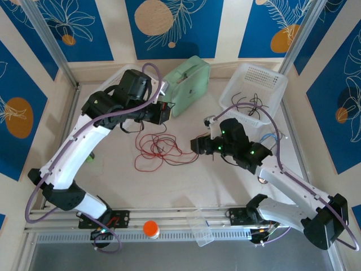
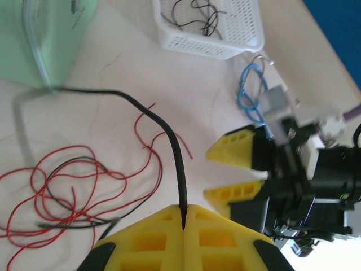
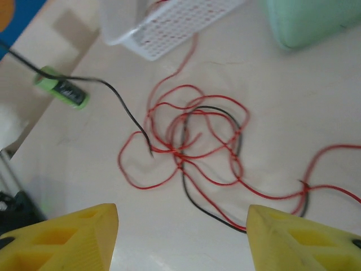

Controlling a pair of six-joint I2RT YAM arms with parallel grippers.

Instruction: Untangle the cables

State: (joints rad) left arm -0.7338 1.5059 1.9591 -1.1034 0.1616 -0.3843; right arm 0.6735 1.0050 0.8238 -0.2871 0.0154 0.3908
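A loose tangle of thin red and black cables (image 1: 161, 149) lies on the table between the two arms. My left gripper (image 2: 184, 217) is shut on one black cable (image 2: 169, 141). That cable rises from the jaws, then bends left towards the green case. The rest of the cables (image 2: 73, 186) lie to its left on the table. My left gripper (image 1: 163, 113) hovers above the tangle's far side. My right gripper (image 3: 180, 226) is open with nothing between its fingers, just short of the tangled cables (image 3: 197, 141). Its yellow fingers (image 2: 237, 147) face the left gripper.
A mint-green case (image 1: 189, 84) stands at the back. A white basket (image 1: 260, 73) at the back right holds black wires (image 2: 194, 14). A blue stethoscope (image 2: 251, 93) lies by it. A second white basket (image 3: 163, 22) and a green cylinder (image 3: 62, 90) sit at the left. An orange-capped item (image 1: 150, 228) and a clear cup (image 1: 202, 227) rest at the near edge.
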